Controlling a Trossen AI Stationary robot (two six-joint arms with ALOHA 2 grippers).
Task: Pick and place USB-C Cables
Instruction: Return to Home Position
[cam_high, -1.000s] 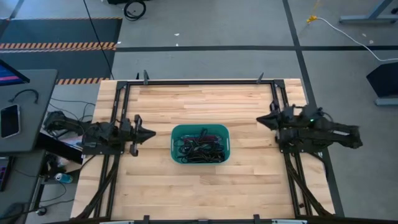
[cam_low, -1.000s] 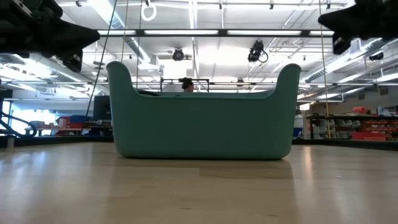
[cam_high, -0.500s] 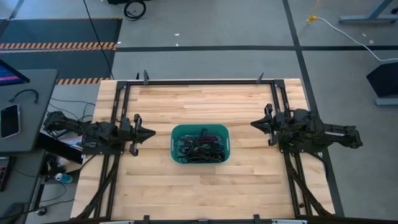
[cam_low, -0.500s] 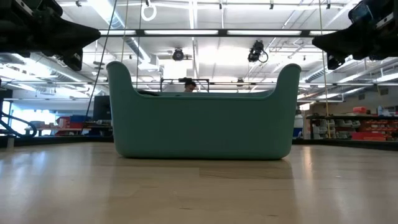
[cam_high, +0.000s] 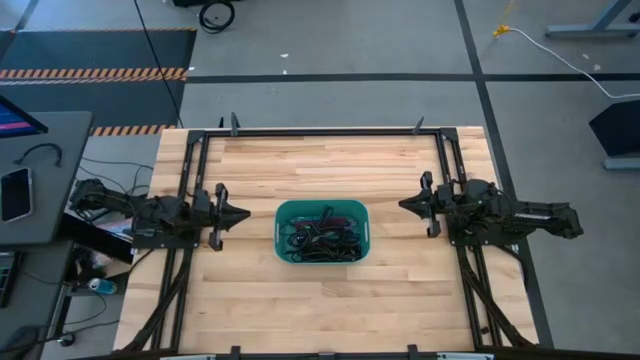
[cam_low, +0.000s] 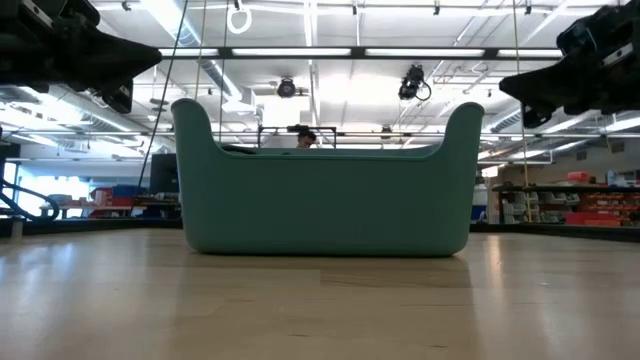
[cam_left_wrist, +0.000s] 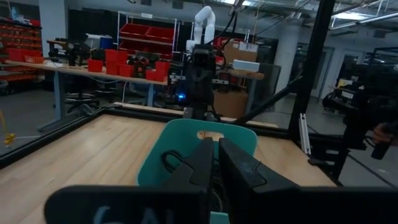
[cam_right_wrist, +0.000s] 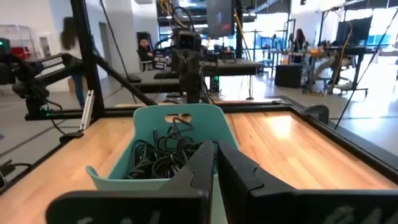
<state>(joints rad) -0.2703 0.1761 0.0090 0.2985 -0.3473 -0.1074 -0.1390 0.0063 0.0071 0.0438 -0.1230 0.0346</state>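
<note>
- Pale wooden table (cam_high: 320, 160), framed by dark rails, fills the high view. The low view looks across it into a bright workshop with shelving.
- At about the middle of the table stands the teal bin (cam_high: 283, 215), between the two arms and touching neither.
- Every one of the USB-C cables (cam_high: 320, 238) that shows lies inside the bin in one mostly dark tangle. None is visible on the bare wood.
- Near the bin's left end hovers the left gripper (cam_high: 240, 214), its fingers pressed close together on nothing.
- Off the bin's right end, a little farther away, hangs the right gripper (cam_high: 405, 205), its fingers likewise drawn together and empty.
- The cables look light, limp and a bit springy, and their loops will likely snag on one another.
- The best hold is probably across the middle of a bundle, where several strands lie together, rather than on a plug end. Lifting one cable may well drag its neighbours up with it.
- Compared with a second ago, the right gripper reaches slightly closer to the bin in the high view and sits lower in the low view.
- The left arm, the bin and the cable pile have not shifted.
</note>
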